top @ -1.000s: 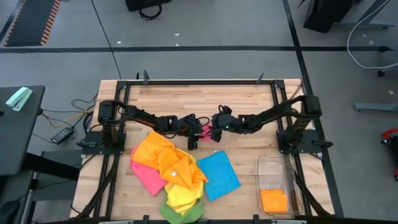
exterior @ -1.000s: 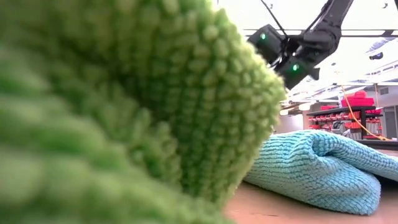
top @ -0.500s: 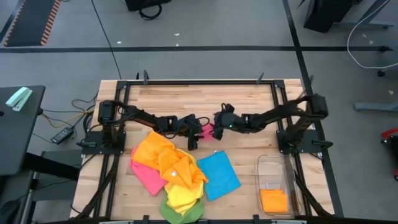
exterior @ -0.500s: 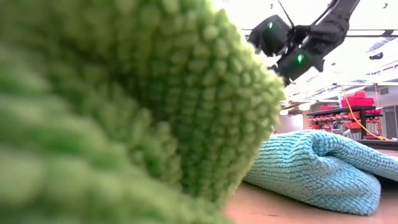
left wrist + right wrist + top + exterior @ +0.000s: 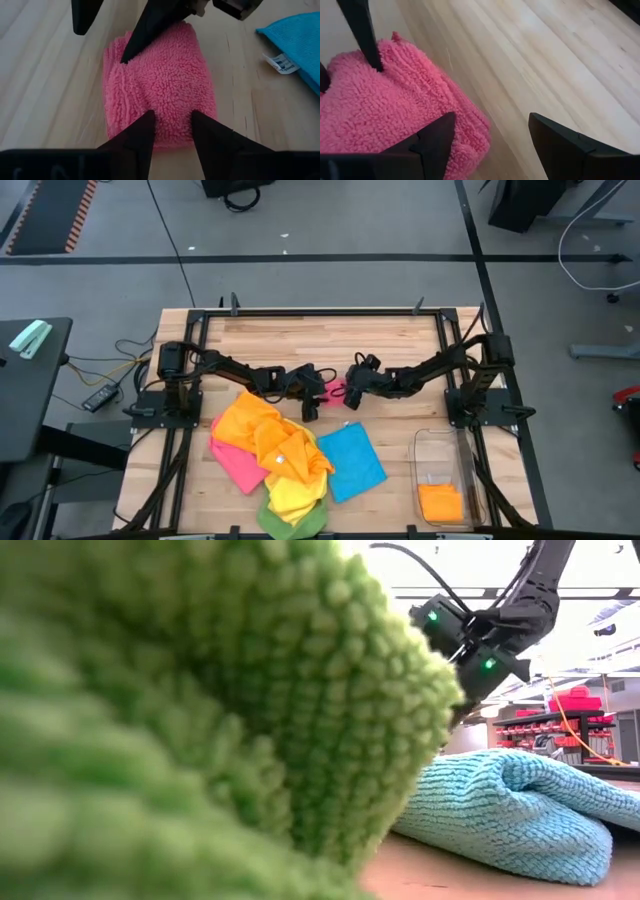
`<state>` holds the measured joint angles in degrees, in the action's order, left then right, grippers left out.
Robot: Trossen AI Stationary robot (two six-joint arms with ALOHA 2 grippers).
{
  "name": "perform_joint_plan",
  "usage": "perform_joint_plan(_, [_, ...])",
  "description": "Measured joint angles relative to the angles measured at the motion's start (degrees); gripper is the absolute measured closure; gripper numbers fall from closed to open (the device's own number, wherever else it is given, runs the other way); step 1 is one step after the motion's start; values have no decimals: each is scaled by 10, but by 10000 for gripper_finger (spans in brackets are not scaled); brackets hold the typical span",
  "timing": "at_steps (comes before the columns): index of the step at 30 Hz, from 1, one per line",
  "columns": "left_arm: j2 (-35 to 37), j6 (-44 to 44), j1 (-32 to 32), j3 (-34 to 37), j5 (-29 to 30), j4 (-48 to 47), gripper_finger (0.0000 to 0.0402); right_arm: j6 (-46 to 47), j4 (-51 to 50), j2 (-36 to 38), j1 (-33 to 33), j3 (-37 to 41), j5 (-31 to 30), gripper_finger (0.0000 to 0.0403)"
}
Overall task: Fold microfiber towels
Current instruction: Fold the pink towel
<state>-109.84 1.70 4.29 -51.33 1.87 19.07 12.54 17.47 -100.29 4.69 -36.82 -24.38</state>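
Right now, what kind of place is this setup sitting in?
Probably a robotics lab or workshop: a wooden table framed in black metal stands on a grey concrete floor with loose cables, and red storage bins on shelving show in the room behind.

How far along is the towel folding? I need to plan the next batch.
Done: one orange towel lies in the bin. In hand: a folded pink towel under the left gripper, with the right gripper open at its edge. Left: the pile and blue towel.
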Motion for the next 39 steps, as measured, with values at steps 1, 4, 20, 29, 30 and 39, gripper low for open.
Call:
perform_joint_plan(1, [0,0,0,0,0,0,263,-1,-1,0,0,0,0,137])
perform_joint_plan(4, [0,0,0,0,0,0,258,-20,-14,24,0,0,1,137])
perform_joint_plan(20, [0,-1,0,0,0,-1,258,-48,-20,64,16,-13,70,137])
perform_joint_plan(29, [0,-1,0,0,0,0,266,-17,-15,8,17,-14,80,137])
perform_joint_plan(30, [0,-1,0,0,0,0,266,-27,-23,21,20,-13,81,137])
perform_joint_plan(39, [0,2,0,0,0,-1,257,-77,-23,118,59,-17,194,137])
